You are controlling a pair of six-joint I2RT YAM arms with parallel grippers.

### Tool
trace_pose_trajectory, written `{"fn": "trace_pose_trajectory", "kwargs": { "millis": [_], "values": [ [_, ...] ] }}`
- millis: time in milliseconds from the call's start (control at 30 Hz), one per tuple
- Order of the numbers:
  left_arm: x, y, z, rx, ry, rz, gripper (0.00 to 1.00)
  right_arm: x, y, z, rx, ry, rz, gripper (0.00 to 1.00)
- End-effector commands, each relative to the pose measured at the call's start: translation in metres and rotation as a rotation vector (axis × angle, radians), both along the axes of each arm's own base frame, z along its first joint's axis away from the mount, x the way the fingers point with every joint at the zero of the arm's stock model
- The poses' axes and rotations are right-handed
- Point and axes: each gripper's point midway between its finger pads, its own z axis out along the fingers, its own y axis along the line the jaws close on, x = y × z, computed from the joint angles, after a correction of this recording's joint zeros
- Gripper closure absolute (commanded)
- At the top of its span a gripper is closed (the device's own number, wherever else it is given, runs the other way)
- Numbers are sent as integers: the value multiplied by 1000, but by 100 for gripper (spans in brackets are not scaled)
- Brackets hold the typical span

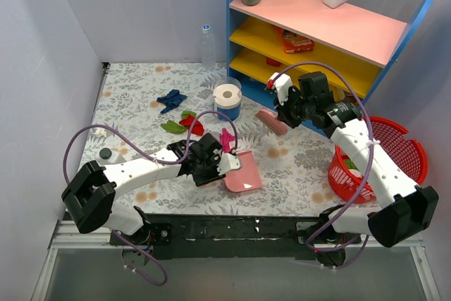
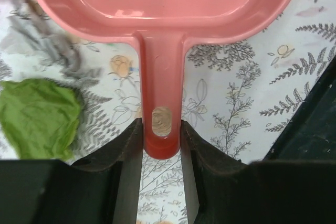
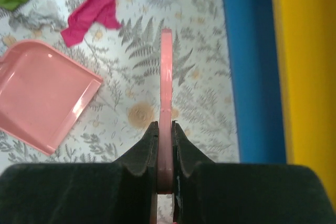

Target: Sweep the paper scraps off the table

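Pink dustpan lies on the desk; left end effector is clamped on its handle, and the left wrist view shows both fingers tight against the handle beside the hang hole. Right end effector is clamped on a pink brush; the right wrist view shows it edge-on, pinched between the fingers; the brush is held up clear of the desk.

Scraps vs left end effector:
- magenta scrap just beyond it, beside the pan's far edge, outside the pan;
- green scrap just left of the handle, near the left finger; whitish scrap touching it on the far side, between it and the pan wall;
- red scrap and another green piece further off, beyond the arm under the purple cable;
- blue scrap furthest, well apart, left of the cup with the paper roll.

Scraps vs right end effector: all on its left; magenta is nearest, in the upper left of the right wrist view, apart from the brush, with the pan below it; blue cup sits just left of the brush head; shelf right behind it; red basket at the desk's right edge beside the right arm.
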Motion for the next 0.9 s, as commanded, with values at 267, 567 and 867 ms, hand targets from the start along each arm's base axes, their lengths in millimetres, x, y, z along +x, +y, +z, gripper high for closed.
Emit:
{"fn": "trace_pose_trajectory", "kwargs": {
  "millis": [267, 567, 867],
  "values": [
    [11, -41, 4, -343, -70, -78, 61, -4, -6, -30, -20, 103, -75, 99],
    [5, -44, -3, -358, -26, -89, 67, -3, 0, -38, -5, 142, -69, 99],
    [-6, -35, -6, -326, 6, -113, 66, -6, -1, -43, -5, 139, -65, 99]
  ]
}}
